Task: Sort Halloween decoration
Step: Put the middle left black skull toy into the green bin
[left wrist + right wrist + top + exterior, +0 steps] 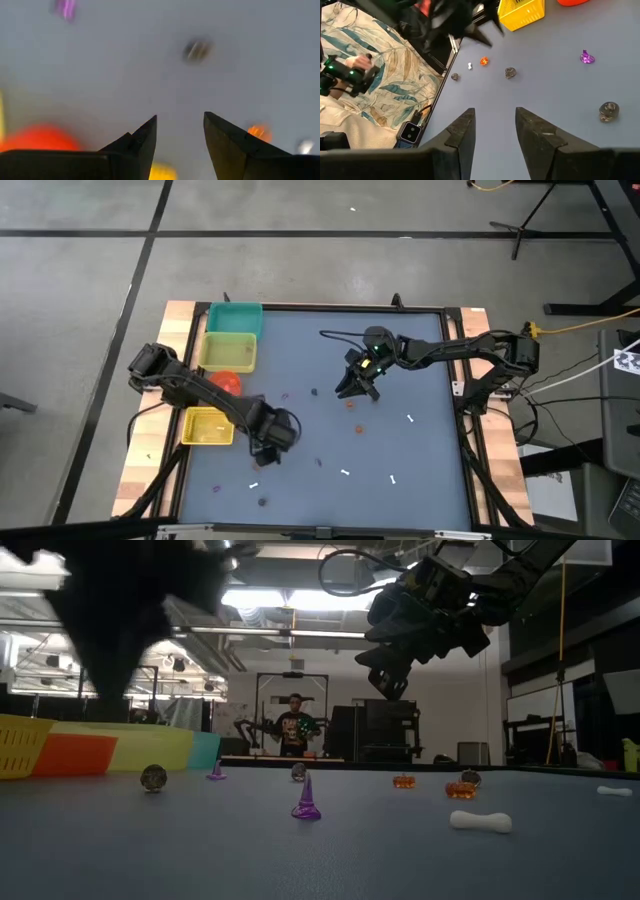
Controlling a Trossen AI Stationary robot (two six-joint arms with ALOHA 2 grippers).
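Jaws parted and empty, the left gripper (266,452) is hovering near the yellow bin (208,426), while the right gripper (355,388), also open and empty, is hanging above mid-table. Halloween trinkets are lying scattered across the blue tabletop (420,350): a purple cone (306,801), an orange pumpkin (403,781), a white bone (480,822).
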